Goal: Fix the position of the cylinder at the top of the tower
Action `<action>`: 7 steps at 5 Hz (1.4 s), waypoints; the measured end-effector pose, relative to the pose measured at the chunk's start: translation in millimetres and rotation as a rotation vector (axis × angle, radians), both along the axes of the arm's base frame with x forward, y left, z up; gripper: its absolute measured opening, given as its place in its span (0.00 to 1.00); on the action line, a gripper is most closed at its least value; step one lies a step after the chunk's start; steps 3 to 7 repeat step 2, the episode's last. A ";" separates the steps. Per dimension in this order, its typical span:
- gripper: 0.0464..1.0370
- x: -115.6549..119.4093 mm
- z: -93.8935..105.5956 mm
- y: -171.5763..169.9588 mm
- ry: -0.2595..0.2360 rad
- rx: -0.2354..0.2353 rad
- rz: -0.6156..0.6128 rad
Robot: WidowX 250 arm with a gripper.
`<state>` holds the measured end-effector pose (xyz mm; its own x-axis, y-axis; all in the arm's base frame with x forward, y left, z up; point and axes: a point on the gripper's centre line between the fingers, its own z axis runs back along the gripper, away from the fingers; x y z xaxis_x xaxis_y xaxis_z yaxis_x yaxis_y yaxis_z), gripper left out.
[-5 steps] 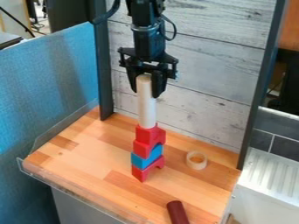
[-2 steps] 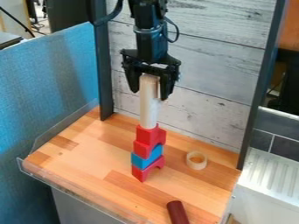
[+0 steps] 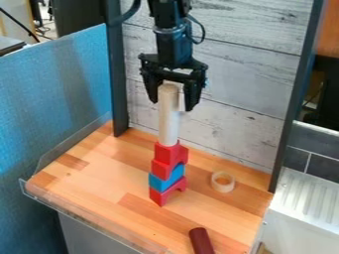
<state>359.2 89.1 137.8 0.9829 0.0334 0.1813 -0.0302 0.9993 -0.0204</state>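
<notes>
The black gripper [image 3: 172, 101] hangs at the top of the tower, open, with one finger on each side of the cylinder's upper end. A gap shows between the right finger and the wood. The pale wooden cylinder [image 3: 168, 116] stands about upright on the top red block [image 3: 167, 152]. Below it the tower has another red block [image 3: 161, 169], a blue arch block [image 3: 160, 184] and a red arch block [image 3: 159, 197] on the wooden table [image 3: 99, 181].
A pale wooden ring [image 3: 223, 182] lies right of the tower. Near the front edge lies a dark red cylinder [image 3: 200, 241]. The grey plank wall [image 3: 232, 84] rises behind, and a clear rim [image 3: 86, 222] borders the table's front left.
The gripper's fingers have spread apart and it has shifted slightly right. The cylinder's top has moved a little to the right, while the blocks below have stayed still.
</notes>
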 end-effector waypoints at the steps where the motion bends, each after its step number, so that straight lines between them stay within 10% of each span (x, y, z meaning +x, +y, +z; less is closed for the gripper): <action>1: 0.96 2.8 19.1 -0.7 -0.030 -0.007 0.011; 7: 0.96 6.3 40.9 0.8 -0.047 -0.030 0.042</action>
